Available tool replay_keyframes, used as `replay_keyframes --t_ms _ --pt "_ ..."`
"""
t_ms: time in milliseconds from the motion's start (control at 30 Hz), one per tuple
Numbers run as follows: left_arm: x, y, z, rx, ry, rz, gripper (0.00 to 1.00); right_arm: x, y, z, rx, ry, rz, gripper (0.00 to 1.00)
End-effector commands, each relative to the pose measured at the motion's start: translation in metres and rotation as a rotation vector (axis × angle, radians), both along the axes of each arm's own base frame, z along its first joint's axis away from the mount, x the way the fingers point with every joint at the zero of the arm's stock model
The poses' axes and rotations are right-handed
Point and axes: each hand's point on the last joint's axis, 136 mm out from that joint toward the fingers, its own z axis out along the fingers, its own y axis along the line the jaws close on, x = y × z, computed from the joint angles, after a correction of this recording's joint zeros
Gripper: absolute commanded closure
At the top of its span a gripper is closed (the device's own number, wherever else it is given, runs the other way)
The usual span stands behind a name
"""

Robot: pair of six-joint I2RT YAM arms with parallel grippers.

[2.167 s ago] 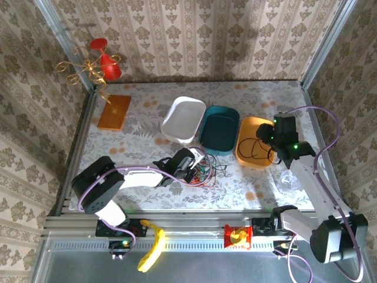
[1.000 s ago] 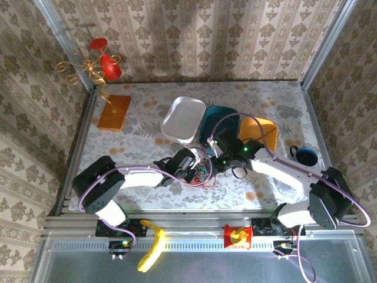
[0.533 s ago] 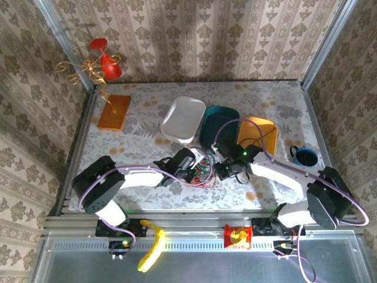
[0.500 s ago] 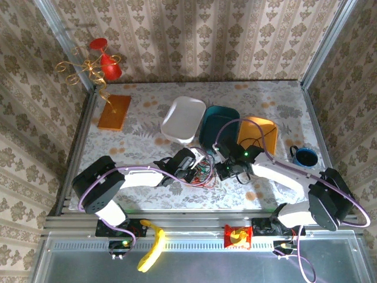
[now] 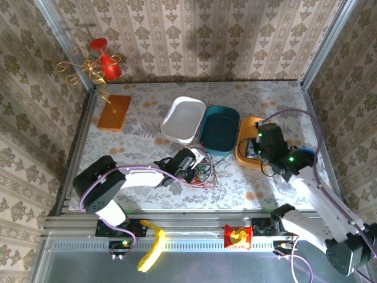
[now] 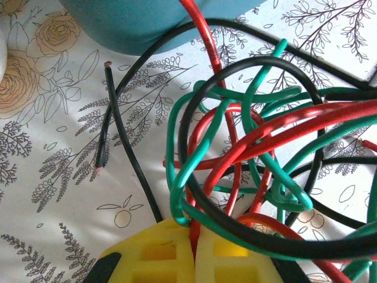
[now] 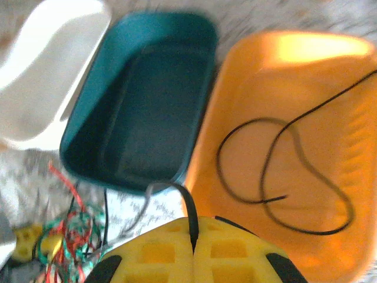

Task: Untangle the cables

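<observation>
Your left fingers (image 6: pixel 192 250) are clenched, yellow pads pressed together, with a red cable (image 6: pixel 189 217) running into the seam between them. They sit at the near side of the tangle of cables (image 6: pixel 247 153), a knot of red, green and black loops. It lies on the floral table (image 6: pixel 53 147), just in front of the teal tray (image 6: pixel 135 23). Seen from above, the tangle lies near the middle of the table, with the left arm (image 5: pixel 141 175) stretched low toward it.

Your right fingers (image 7: pixel 194 250) are also clenched, gripping a black cable (image 7: pixel 187 203) that rises from their seam, arches left and drops toward the tangle. They hover at the near edges of the teal tray and the orange tray (image 7: pixel 330 76). A second black cable (image 7: pixel 283 171) lies curled in a loose loop inside the orange tray. The white tray (image 7: pixel 47 71) stands just left of the teal one
</observation>
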Motion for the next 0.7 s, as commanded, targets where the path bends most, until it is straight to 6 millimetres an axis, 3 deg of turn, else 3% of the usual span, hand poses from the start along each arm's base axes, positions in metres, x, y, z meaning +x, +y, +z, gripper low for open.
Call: replay_keyframes --t_ms 0,133,267,400,533,667 --pt "-0.005 0.013 -0.018 0.067 0.025 0.020 0.93 -0.001 -0.048 0.046 -0.006 -0.124 -0.224 1.00" --pt "-0.005 0.015 -0.019 0.071 0.026 0.029 0.94 -0.007 -0.079 0.087 0.004 -0.239 -0.330 1.00" --pt "-0.006 0.016 -0.021 0.065 0.032 0.035 0.95 -0.006 -0.087 0.122 0.031 -0.320 -0.328 1.00" --pt "-0.005 0.015 -0.019 0.057 0.028 0.036 1.00 -0.001 -0.090 0.142 0.043 -0.361 -0.324 1.00" --pt "-0.003 0.012 -0.017 0.049 0.022 0.034 1.00 0.014 -0.089 0.129 0.048 -0.326 -0.315 1.00" --pt "-0.002 0.010 -0.013 0.043 0.013 0.033 1.00 0.036 -0.081 0.089 0.073 -0.232 -0.274 1.00"
